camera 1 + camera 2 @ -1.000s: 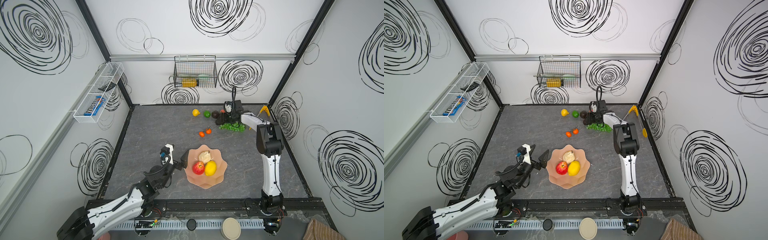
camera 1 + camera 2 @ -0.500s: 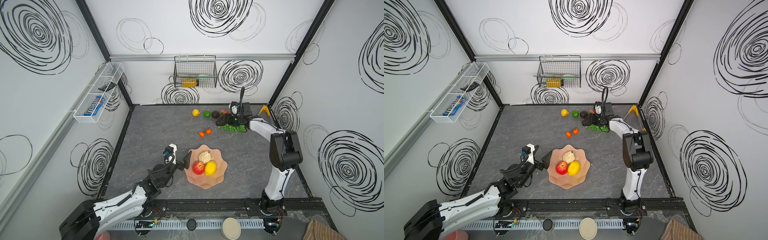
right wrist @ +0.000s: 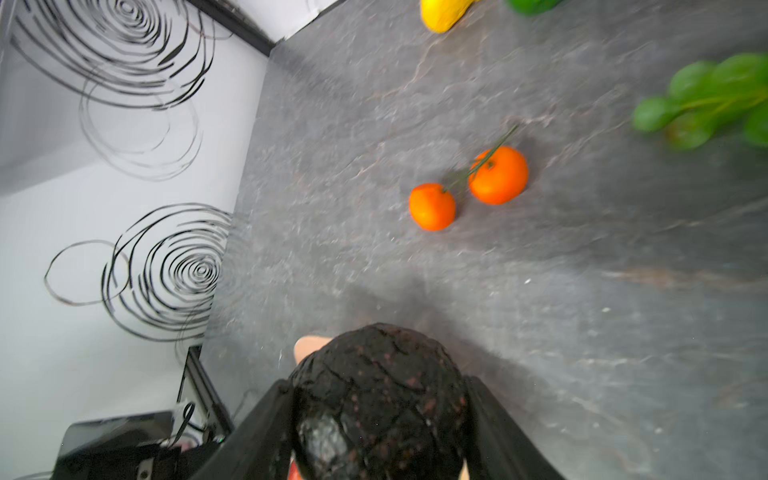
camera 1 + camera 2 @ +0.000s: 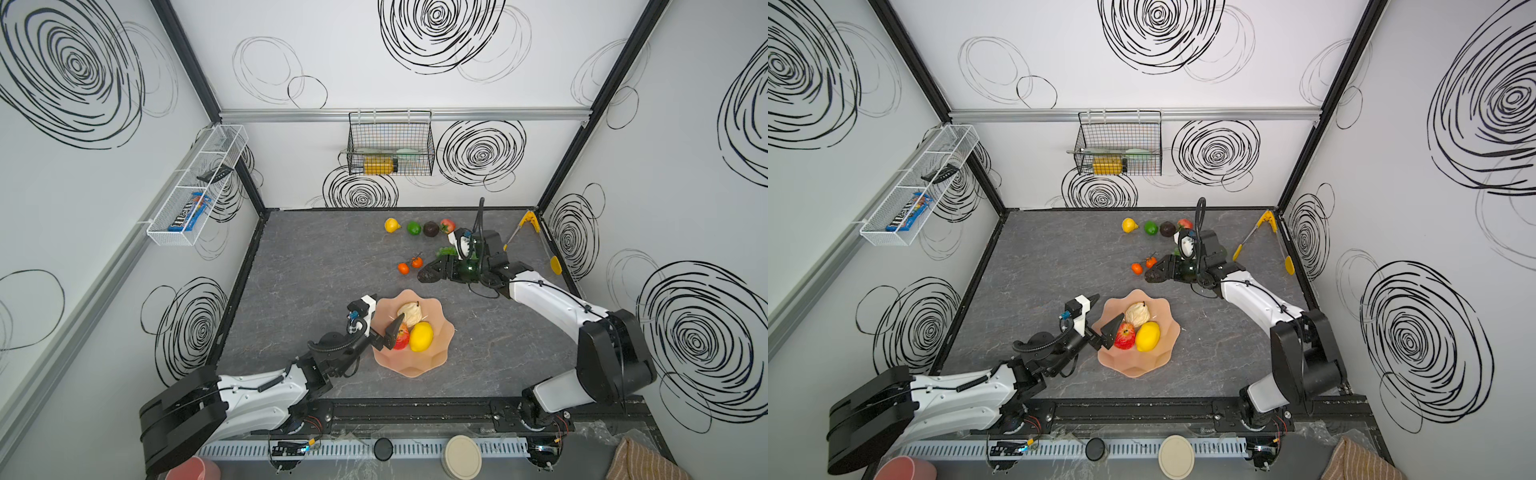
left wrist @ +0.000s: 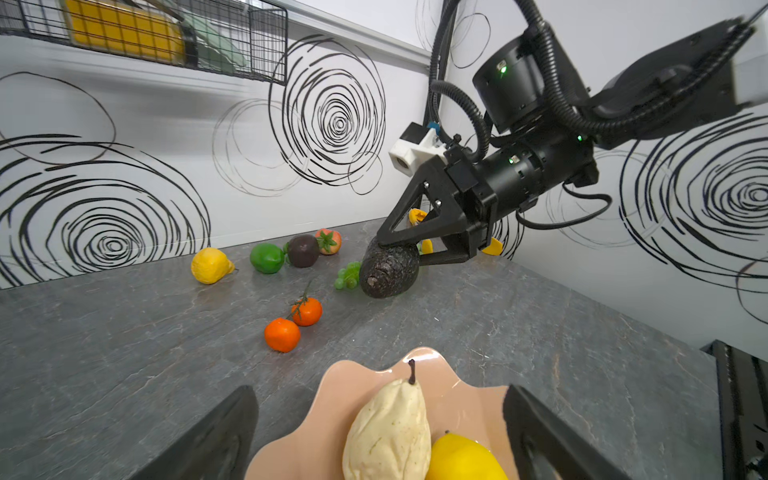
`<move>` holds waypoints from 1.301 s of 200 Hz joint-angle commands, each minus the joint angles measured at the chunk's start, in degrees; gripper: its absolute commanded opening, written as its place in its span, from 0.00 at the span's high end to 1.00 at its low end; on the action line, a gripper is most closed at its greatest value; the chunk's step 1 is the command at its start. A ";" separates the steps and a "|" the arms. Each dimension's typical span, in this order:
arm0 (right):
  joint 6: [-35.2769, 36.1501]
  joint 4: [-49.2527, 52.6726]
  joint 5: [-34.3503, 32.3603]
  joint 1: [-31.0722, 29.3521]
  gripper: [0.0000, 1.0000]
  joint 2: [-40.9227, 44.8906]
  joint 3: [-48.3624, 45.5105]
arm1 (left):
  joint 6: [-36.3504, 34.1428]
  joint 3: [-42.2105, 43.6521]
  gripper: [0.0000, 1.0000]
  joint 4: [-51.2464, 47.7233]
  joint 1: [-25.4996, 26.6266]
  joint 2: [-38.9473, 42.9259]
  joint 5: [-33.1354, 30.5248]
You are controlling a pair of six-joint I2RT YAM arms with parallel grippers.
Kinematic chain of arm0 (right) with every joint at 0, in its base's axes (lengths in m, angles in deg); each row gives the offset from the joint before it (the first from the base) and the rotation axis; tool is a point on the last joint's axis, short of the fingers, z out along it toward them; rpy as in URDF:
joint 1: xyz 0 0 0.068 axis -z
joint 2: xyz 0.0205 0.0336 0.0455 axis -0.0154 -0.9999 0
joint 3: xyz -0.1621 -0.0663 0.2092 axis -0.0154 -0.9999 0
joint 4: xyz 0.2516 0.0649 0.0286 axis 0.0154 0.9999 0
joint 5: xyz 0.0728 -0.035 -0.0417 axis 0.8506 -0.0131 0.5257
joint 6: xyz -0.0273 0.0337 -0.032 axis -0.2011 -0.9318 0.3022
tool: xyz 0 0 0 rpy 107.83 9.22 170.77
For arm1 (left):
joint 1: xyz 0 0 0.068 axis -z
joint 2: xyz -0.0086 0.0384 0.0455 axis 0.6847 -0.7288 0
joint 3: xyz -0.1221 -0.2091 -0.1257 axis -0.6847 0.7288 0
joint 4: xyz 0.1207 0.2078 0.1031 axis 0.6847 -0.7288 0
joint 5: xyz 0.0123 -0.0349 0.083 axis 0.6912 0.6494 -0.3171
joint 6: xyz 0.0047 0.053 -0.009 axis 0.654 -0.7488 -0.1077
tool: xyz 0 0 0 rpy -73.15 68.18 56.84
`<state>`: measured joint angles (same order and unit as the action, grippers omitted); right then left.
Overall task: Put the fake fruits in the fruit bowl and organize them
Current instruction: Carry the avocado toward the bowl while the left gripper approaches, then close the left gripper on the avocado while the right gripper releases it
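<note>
The fruit bowl [image 4: 441, 320] [image 4: 1165, 318], peach-pink with a wavy rim, holds a pale pear [image 4: 409, 312], a lemon [image 4: 421, 336] and a red apple [image 4: 401, 340]. My left gripper [image 4: 384, 312] [image 5: 382, 399] hangs open over the bowl's left rim, with nothing between its fingers. My right gripper [image 4: 434, 272] [image 3: 378, 415] is shut on a dark avocado [image 4: 1154, 275] [image 5: 388, 270] [image 3: 378, 390], held above the table behind the bowl. On the table lie two oranges [image 4: 403, 268], a lemon [image 4: 392, 225], a lime [image 4: 413, 227], a dark fruit [image 4: 431, 228], a reddish fruit [image 4: 447, 225] and green grapes [image 4: 446, 251].
Yellow-tipped tongs [image 4: 530, 220] lean in the back right corner. A wire basket [image 4: 390, 145] hangs on the back wall and a white wire shelf [image 4: 195, 187] on the left wall. A cream disc [image 4: 461, 455] and a coral bowl [image 4: 191, 469] sit beyond the front rail.
My right gripper has come forward from the grapes at the back toward the bowl, carrying the avocado. My left gripper has moved right, over the bowl's left rim.
</note>
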<state>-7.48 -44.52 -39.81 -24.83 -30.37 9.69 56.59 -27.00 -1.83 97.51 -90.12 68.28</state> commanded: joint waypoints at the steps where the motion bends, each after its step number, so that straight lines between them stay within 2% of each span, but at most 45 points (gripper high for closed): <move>1: -2.70 -1.99 -0.19 -3.59 0.39 5.22 -2.86 | -2.19 -3.98 0.04 7.58 1.04 -4.13 0.78; 37: -3.70 -0.91 -1.60 -8.31 0.39 11.85 -6.32 | -3.13 -8.34 0.04 9.83 2.97 -11.25 1.00; 95: -4.69 -0.47 -1.52 -10.79 0.39 18.79 -9.68 | -4.16 -13.41 0.00 11.06 5.00 -19.29 2.10; 147: -5.63 -1.12 -1.40 -12.78 0.39 21.07 -12.14 | -3.78 -15.76 0.11 11.73 5.29 -22.21 3.60; 185: -6.26 -1.73 -1.72 -13.40 0.39 21.94 -12.77 | -3.69 -16.99 0.27 11.34 5.29 -24.04 5.00; 230: -6.19 -1.78 -2.02 -13.50 0.39 22.08 -12.43 | -3.61 -17.20 0.40 10.28 5.29 -23.83 5.95; 260: -5.92 -1.67 -2.64 -13.59 0.38 21.79 -12.08 | -3.44 -16.78 0.43 9.85 5.29 -23.08 5.98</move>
<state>-13.45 -44.43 -41.73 -38.00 -9.30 -2.92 53.35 -42.85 5.62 102.56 -114.01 72.71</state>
